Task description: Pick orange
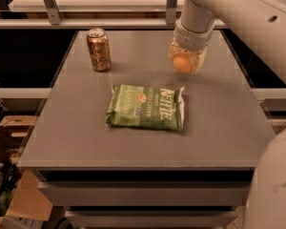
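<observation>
The orange is a small round fruit at the back right of the grey table. My gripper hangs from the white arm coming in from the upper right. Its pale fingers are closed around the orange on both sides. The orange sits a little above the table surface, with a faint shadow under it.
A gold-brown drink can stands upright at the back left. A green chip bag lies flat in the middle. The robot's white body fills the lower right. Cardboard boxes lie on the floor at the left.
</observation>
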`<state>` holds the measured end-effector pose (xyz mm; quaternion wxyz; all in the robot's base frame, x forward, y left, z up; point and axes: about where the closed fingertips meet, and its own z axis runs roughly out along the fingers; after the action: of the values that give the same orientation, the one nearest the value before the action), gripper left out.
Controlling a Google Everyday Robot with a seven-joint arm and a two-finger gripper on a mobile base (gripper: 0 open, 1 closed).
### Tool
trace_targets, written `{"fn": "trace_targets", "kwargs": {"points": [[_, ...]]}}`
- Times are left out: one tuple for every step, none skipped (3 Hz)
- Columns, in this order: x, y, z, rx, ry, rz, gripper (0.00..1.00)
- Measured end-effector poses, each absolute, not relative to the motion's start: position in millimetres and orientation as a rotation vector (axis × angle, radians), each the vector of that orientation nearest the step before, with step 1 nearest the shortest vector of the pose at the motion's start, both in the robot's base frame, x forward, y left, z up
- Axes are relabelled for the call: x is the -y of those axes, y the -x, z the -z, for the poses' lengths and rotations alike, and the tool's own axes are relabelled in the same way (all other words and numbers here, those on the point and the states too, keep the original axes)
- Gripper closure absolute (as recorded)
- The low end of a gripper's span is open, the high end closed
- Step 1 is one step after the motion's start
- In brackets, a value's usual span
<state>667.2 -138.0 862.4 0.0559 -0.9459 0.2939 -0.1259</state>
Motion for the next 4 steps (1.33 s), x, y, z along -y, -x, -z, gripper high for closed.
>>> {"fn": "trace_targets", "kwargs": {"points": [[141, -672, -878, -0.896, 2.852, 0.417, 1.0], [142, -673, -892, -0.894, 2.838, 0.451, 1.0], [143, -673, -904, -0.89, 2.821, 0.475, 1.0], [141, -671, -913, -0.875, 2.8, 0.481, 1.0]]}}
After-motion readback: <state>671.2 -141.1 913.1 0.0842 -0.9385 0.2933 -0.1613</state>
